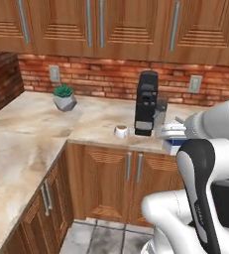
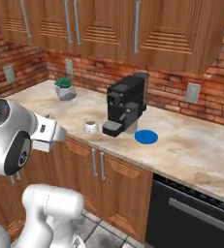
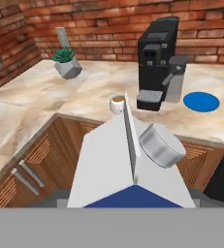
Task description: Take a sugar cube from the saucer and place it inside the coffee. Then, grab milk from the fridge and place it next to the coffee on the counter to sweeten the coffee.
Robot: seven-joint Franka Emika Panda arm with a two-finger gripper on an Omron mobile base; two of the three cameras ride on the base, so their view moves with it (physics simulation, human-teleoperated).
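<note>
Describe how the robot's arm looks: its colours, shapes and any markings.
The arm has glossy white, rounded shells with dark bands at the joints. In the right base view a big white joint housing carries a round black cap with small light marks. Neither cables nor sleeves are visible.

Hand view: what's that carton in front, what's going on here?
The end effector carries the milk, a white carton with a blue lower part, toward the counter. The coffee stands beside the black coffee machine, with the blue saucer on the machine's other side. The milk is not yet set down.
</note>
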